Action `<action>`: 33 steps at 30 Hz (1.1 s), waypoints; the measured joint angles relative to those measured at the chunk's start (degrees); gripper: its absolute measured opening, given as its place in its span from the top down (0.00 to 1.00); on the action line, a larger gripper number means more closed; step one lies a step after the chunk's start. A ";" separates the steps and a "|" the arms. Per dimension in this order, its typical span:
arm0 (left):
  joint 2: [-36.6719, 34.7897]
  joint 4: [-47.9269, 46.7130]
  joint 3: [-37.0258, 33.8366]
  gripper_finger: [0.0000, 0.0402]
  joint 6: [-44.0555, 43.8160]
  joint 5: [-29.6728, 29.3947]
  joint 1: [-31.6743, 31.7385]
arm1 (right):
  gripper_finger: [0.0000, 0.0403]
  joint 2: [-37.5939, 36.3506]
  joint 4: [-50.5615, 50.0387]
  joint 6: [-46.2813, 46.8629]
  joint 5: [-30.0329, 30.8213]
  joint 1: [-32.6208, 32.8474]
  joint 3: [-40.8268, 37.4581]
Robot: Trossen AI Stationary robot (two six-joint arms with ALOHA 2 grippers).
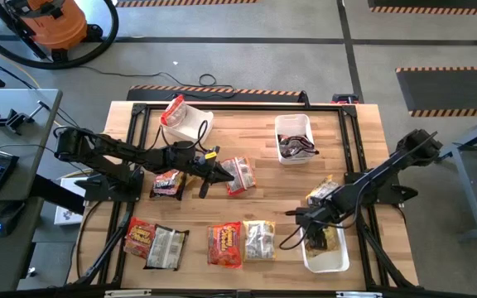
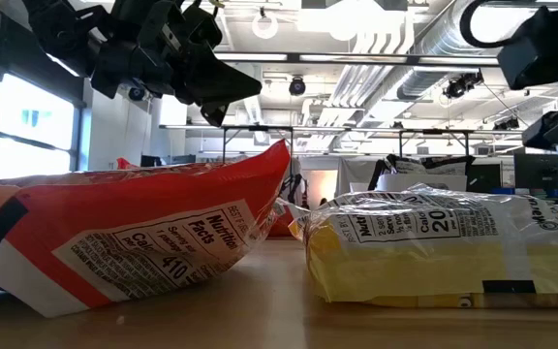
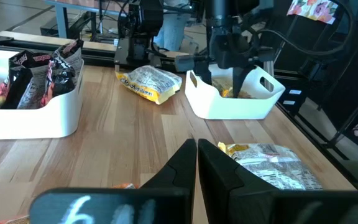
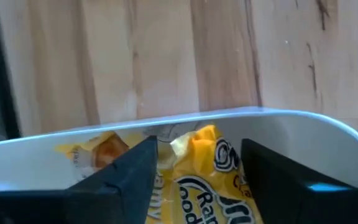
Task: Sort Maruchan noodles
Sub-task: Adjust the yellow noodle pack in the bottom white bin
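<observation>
Hovering over the white bin (image 1: 328, 257) at the table's near right corner, the right gripper (image 4: 194, 165) holds its jaws apart above a yellow packet (image 4: 197, 180) lying in that bin, nothing clamped between them. The left gripper (image 3: 196, 163) sits mid-table with its jaws together, empty. Just ahead of it a red packet (image 1: 240, 175) lies with its long axis slightly tilted from the table's depth. Along the near edge, four packets rest flat: a red-and-silver pair (image 1: 156, 243) at left, and a red packet (image 1: 224, 243) touching a yellow-white one (image 1: 260, 240), long axes running front to back.
</observation>
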 joint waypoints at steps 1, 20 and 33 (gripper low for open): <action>0.00 0.02 0.00 0.98 0.01 0.01 0.00 | 0.52 0.01 0.00 -0.02 0.07 -0.01 -0.13; -0.01 1.38 0.63 0.98 -0.47 -0.30 -0.10 | 1.00 0.19 -15.58 13.62 0.78 2.73 14.65; 3.48 1.66 0.63 0.98 1.00 -10.26 -3.61 | 1.00 7.80 -29.64 42.36 5.52 13.75 31.42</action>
